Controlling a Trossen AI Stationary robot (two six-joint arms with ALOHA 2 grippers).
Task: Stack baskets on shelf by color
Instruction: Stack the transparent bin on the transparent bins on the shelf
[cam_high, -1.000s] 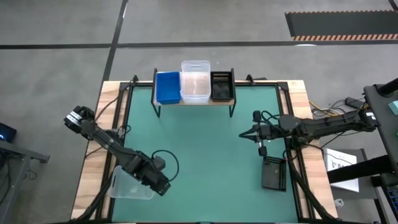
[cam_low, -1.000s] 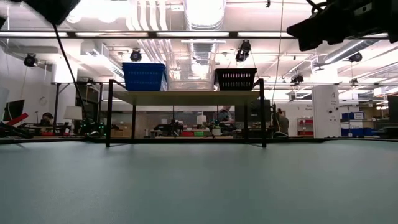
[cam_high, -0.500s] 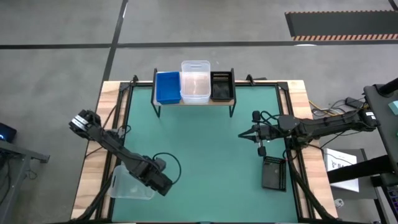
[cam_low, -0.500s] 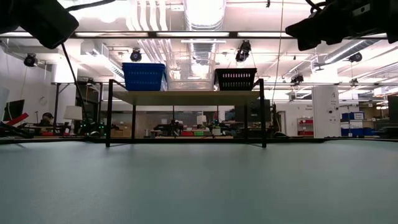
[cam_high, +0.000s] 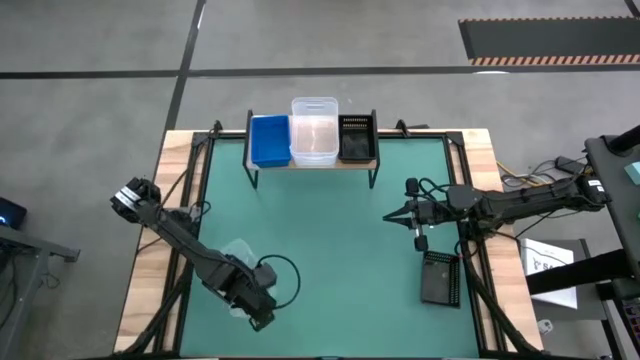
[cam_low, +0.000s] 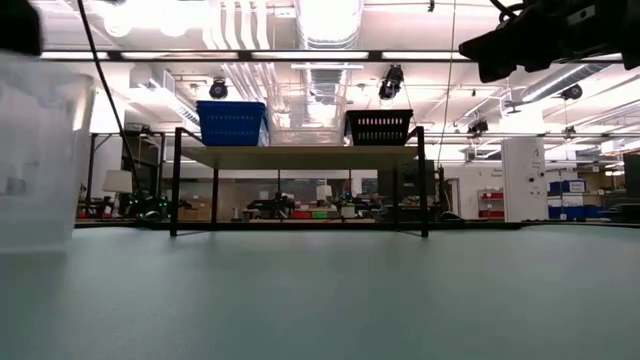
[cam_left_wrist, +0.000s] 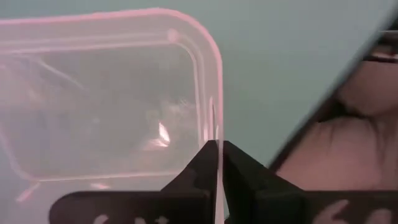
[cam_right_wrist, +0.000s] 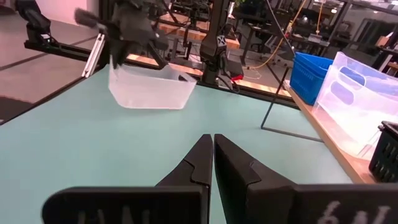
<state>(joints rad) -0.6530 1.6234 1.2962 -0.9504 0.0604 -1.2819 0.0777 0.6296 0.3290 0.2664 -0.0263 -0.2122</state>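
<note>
A clear basket (cam_right_wrist: 151, 88) stands under my left gripper (cam_left_wrist: 216, 144), which is shut on its rim near the table's near left corner (cam_high: 250, 290). In the low view the basket (cam_low: 36, 160) fills the left edge. The shelf (cam_high: 312, 161) stands at the far edge on its thin legs. It carries a blue basket (cam_high: 270, 140), a stack of clear baskets (cam_high: 314, 130) and a black basket (cam_high: 357, 138). My right gripper (cam_high: 418, 228) hovers shut over the table's right part, with nothing in it. Another black basket (cam_high: 440, 278) lies near the right edge. My left gripper pinches the clear basket's rim (cam_left_wrist: 210, 118) on one short wall, close to a rounded corner, with one finger (cam_left_wrist: 199, 168) inside and the other outside. The fingers come from above. In the right wrist view the basket stands below them, open side up, on the table.
The green mat (cam_high: 330, 250) between the arms and the shelf holds nothing else. Cables run along the right arm (cam_high: 520, 205). Beyond the table are racks and workbenches (cam_low: 300, 205).
My left gripper has shut on the rim of the clear basket, which lay at the table's near left edge. It has shifted the basket a little toward the table's middle. In the low view the basket has come into sight at the left.
</note>
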